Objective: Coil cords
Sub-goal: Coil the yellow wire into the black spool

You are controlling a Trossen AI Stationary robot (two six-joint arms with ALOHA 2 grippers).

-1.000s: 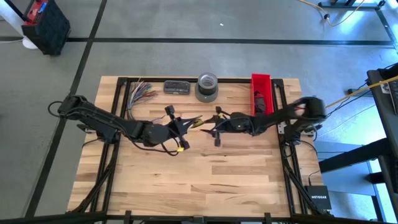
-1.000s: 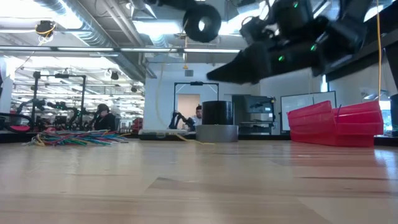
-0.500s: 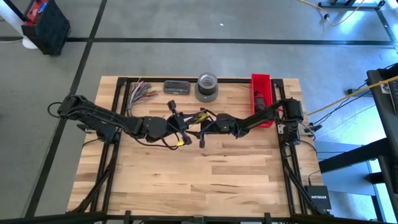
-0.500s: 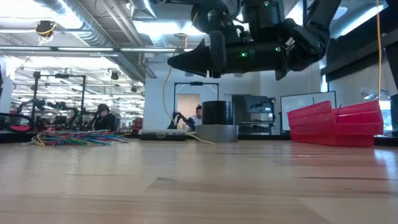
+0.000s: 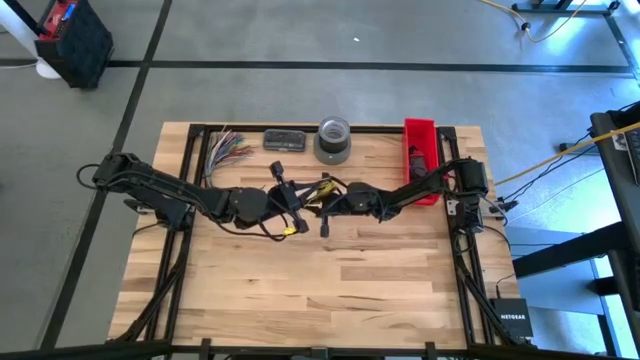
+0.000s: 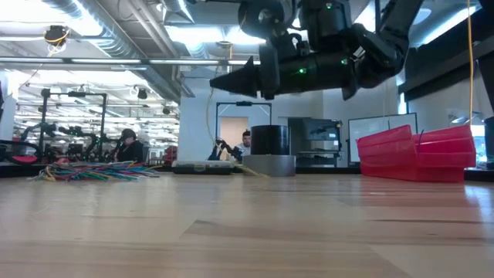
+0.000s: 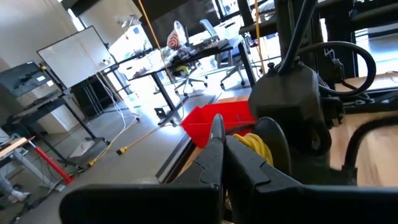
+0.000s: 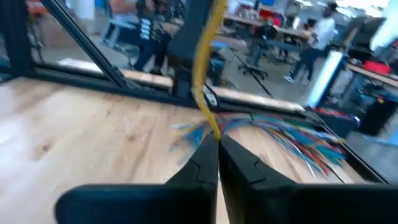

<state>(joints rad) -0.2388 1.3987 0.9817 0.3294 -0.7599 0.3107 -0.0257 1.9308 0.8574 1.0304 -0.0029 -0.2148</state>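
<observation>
Two dark arms meeting above the middle of the wooden bench [image 5: 330,280], both well off its surface in the low view

Right gripper [image 5: 316,197] reaching in from the right side, fingers [image 8: 208,155] pressed together and pinching a yellow stretch of the cord [image 8: 202,68]; in the right wrist view that yellow strand running from the closed tips up and out of the top of the picture, taut-looking and slightly bent

Left gripper [image 5: 296,200] coming from the left side, tips just beside the right gripper's; in the left wrist view the fingers [image 7: 216,149] lying close together, with a bundle of yellow cord turns [image 7: 254,144] just beyond them; whether they actually clamp the cord, cannot tell. Thin black cord loop [image 5: 262,228] hanging beneath the left wrist, ending in a small yellow bit [image 5: 288,230]

Along the far edge of the bench: a fan of multicoloured wires [image 5: 228,146] near the left corner, a flat dark box [image 5: 284,140], a grey tape roll with a dark cylinder on it [image 5: 333,139], and a red bin [image 5: 420,150] toward the right. Same row seen in the low view, wires [image 6: 96,171] at left, roll [image 6: 269,154] at centre, bin [image 6: 421,153] at right

Beyond the bench, a workshop room with desks and people seated far off
</observation>
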